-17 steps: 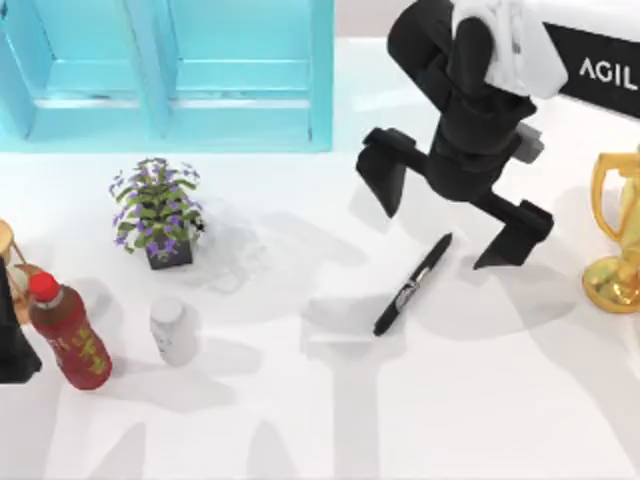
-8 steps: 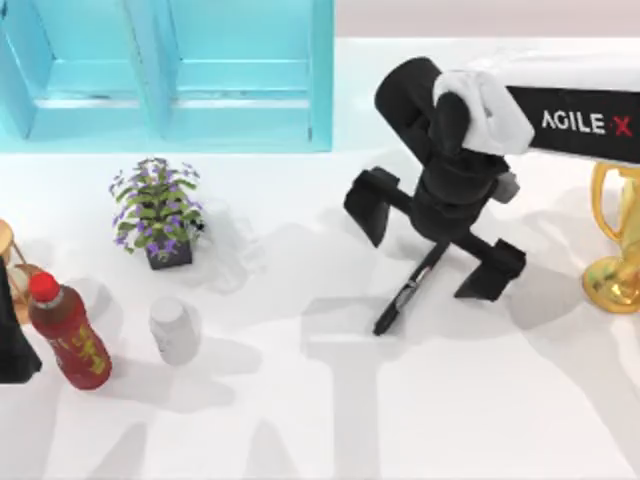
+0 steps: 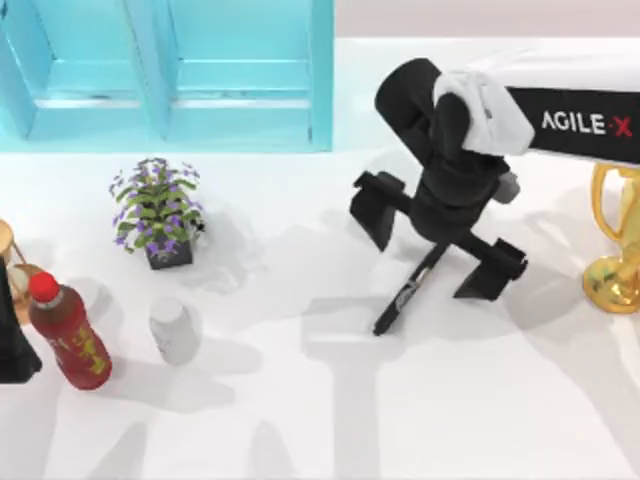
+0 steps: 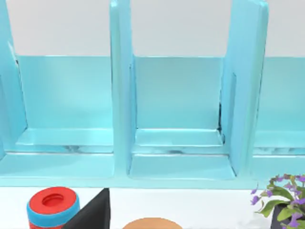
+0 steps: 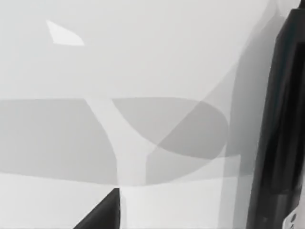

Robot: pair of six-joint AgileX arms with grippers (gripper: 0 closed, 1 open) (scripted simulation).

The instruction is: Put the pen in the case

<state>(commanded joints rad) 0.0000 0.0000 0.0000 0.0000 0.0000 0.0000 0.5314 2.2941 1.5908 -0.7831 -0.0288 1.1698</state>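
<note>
Straddling the slim black marker pen (image 3: 408, 292) with its fingers spread wide, your right claw (image 3: 437, 245) sits low over the pen's upper end, released and gripping nothing yet. The pen lies flat on the white tabletop (image 3: 480, 400), slanted, right of centre and well apart from the turquoise compartmented case (image 3: 240, 70) at the back left. In the right wrist view the pen's black barrel (image 5: 279, 124) runs along one side rather than through the middle, so you may want to centre the claw across the barrel before squeezing.

Keep the fingers square to the pen's length; a skewed pinch on something this thin and round will likely roll it away. Close gently, low enough for the pads to catch the barrel, then lift straight before you swing toward the case.

Your left claw (image 3: 14, 345) is parked at the tabletop's left edge beside the red bottle with a red cap (image 3: 66, 332); I cannot tell whether it is released or clenched. Steer your carry path clear of the potted purple-flowered plant (image 3: 156, 212).
</note>
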